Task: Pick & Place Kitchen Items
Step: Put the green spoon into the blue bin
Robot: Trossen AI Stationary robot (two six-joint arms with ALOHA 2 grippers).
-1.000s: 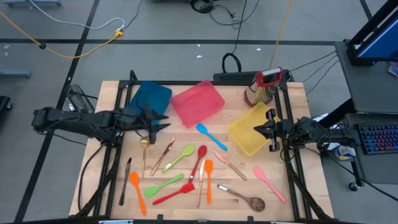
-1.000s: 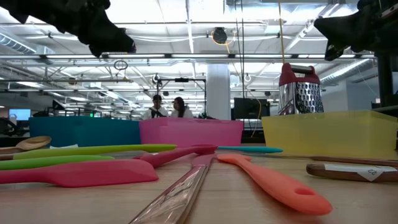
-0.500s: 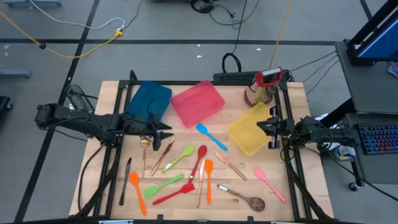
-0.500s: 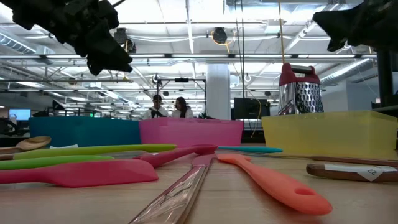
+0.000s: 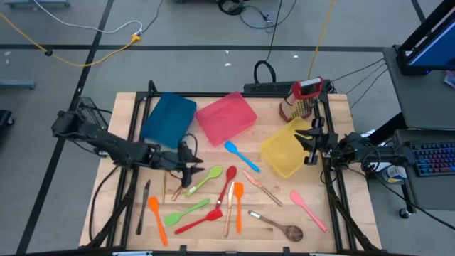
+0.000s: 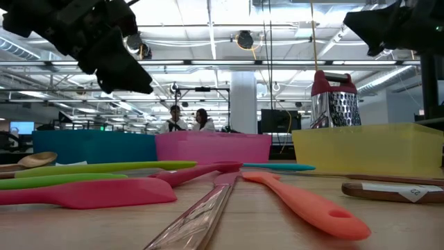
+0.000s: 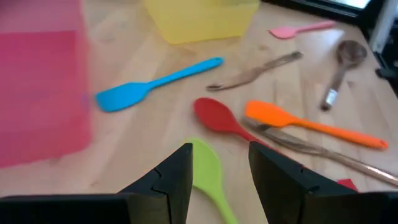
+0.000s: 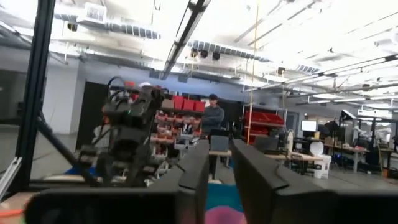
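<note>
Over the left-middle of the table (image 5: 128, 107), the left gripper (image 5: 193, 171) hangs well above the table, short of the head of a lime-green spatula (image 5: 205, 178), its jaws parted and empty; the left wrist view shows the green blade (image 7: 208, 177) lying in the gap between the two dark fingers (image 7: 171, 177). The step in hand looks like the approach to a pick: the arm is lined up on a utensil but has not closed on anything.

The kitchen items lie loose on the wood in front of the bins: a light blue spatula (image 5: 241, 156) beside the pink bin (image 5: 226, 117), a red spoon (image 5: 229, 179), an orange spatula (image 5: 239, 204), a second green spatula (image 5: 188, 211), a red spatula (image 5: 200, 220), an orange one (image 5: 157, 220) at the left, a black knife (image 5: 143, 205), a wooden spoon (image 5: 281, 227) and a pink spatula (image 5: 307, 208) toward the right. No utensil shows in the pink bin or the blue bin (image 5: 169, 117); the inside of the yellow bin (image 5: 284, 148) is hard to read.

The right gripper (image 5: 311, 146) sits at the right edge of the yellow bin with its jaws slightly apart and nothing between them in the right wrist view.

The next move probably calls for a further descent of the left gripper until its fingers straddle the green spatula, a firm close, then a lift and a carry to a bin. The neighbouring copper cutlery (image 5: 186, 179) lies very near and could be caught along with it.
</note>
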